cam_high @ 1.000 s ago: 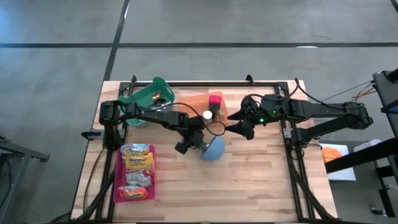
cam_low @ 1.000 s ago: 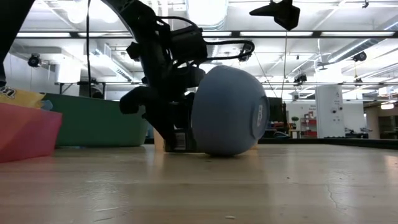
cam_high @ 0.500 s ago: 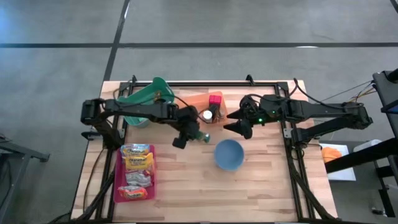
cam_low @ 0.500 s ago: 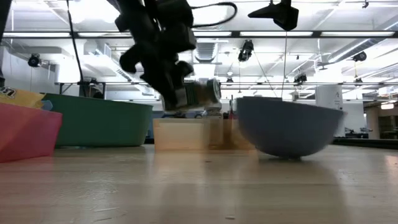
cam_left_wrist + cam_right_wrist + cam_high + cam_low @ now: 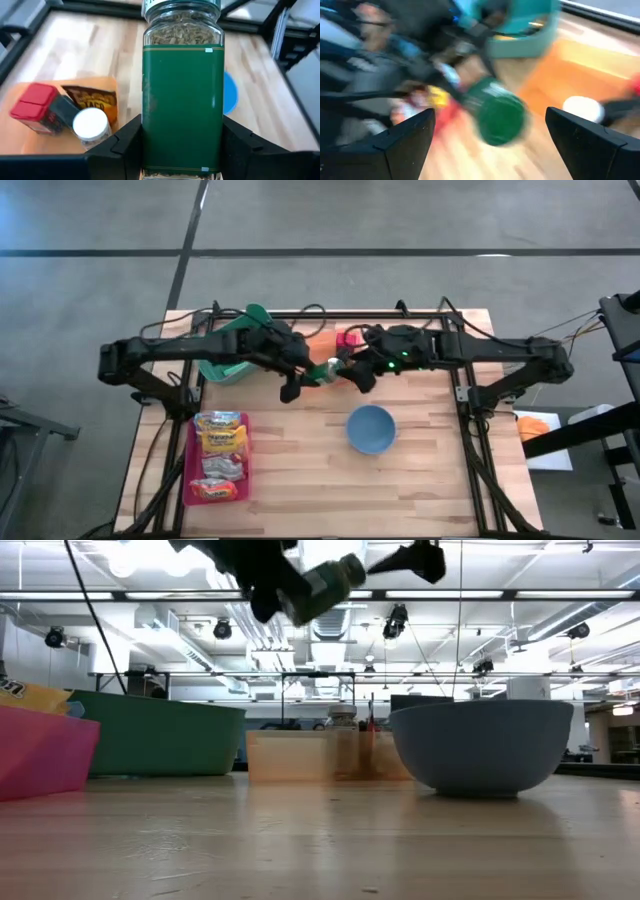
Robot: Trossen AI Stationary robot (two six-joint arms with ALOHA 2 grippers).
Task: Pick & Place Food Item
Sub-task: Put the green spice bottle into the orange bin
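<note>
A glass spice jar [image 5: 182,85] with a green label and dried herbs inside hangs high over the table's far middle, my left gripper [image 5: 303,376] shut on it. In the low view the jar [image 5: 325,582] tilts, its free end raised toward my right gripper [image 5: 415,560]. That gripper [image 5: 351,372] stands open just right of the jar's free end [image 5: 497,117], with a gap between them. A blue bowl [image 5: 371,429] rests upright on its base at the table's middle. My left gripper pinches the jar's labelled sides [image 5: 150,145] between its two fingers [image 5: 125,147], near the jar's rear end. The fingers come from the table's left and lie along the jar, which sticks out past them. The jar is lifted clear, tilted.
An orange tray [image 5: 318,340] with a red-capped box and a white-capped jar [image 5: 91,124] sits at the far edge, under the grippers. A green bin [image 5: 232,345] stands at the far left. A pink tray [image 5: 218,457] of snack packets lies near left.
My left gripper has risen from beside the bowl and gone toward the far edge, rolling as it went, with the jar lifted clear. The bowl, tipped on its side a second ago, has dropped back upright onto its base. My right gripper has moved left toward the jar.
</note>
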